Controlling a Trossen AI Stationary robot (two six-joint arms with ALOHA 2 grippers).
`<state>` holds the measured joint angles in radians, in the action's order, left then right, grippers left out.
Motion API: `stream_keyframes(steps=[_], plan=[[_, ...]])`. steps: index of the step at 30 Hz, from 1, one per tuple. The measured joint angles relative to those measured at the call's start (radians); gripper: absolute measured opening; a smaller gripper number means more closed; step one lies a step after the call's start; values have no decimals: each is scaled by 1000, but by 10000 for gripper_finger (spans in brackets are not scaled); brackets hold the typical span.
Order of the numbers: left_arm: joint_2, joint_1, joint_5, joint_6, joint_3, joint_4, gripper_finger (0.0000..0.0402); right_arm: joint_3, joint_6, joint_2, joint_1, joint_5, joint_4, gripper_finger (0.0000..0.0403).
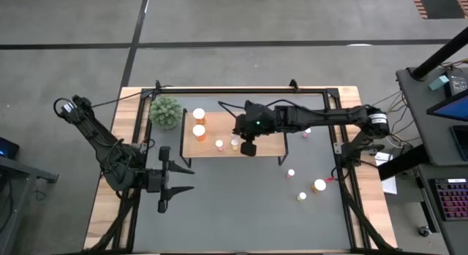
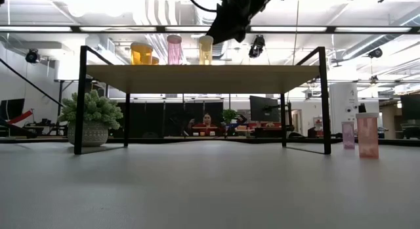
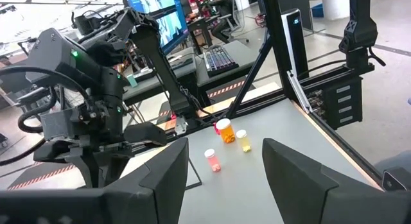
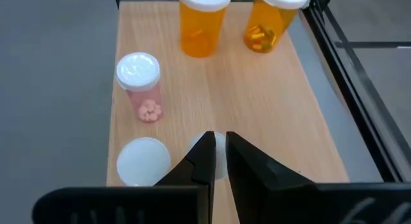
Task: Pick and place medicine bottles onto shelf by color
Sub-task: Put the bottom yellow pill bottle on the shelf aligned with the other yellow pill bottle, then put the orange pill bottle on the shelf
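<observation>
1. The low light-wood shelf on thin black legs (image 1: 208, 147) stood at the far middle of the dark grey worktop (image 1: 234, 211), with the spiky green plant in its pot (image 1: 166, 112) just beside its left end.
2. On the shelf stood two larger orange bottles with white caps (image 4: 203, 18), side by side at the left end, one of them (image 4: 273, 22) showing mixed pills through its wall.
3. Nearer the middle stood a small pink bottle with a white cap (image 4: 141, 86), upright, pink tablets visible in its base, and beside it another small white-capped bottle (image 4: 143, 161).
4. The right arm's jaws (image 1: 248, 147) hung over the shelf, pressed almost together with only a thin slit between them, pinching nothing; a white cap (image 4: 220, 147) showed just behind their tips.
5. Off the shelf, on the right of the worktop, another orange bottle (image 1: 319, 185) stood with small ones near it: a yellow one (image 1: 301, 196), a pink one (image 1: 291, 172), and a further pink one (image 1: 306, 131) under the right arm.
6. The left arm's jaws (image 1: 165, 179) waited partly open over the left of the worktop, empty.
</observation>
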<state>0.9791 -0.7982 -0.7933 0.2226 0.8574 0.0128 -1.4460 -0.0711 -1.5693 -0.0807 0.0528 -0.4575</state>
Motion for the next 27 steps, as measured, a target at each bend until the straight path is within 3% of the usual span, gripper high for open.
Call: stream_keyframes(steps=[27], plan=[[0, 0, 0, 1, 0, 4, 183, -37, -76, 15, -11, 31, 21, 27]])
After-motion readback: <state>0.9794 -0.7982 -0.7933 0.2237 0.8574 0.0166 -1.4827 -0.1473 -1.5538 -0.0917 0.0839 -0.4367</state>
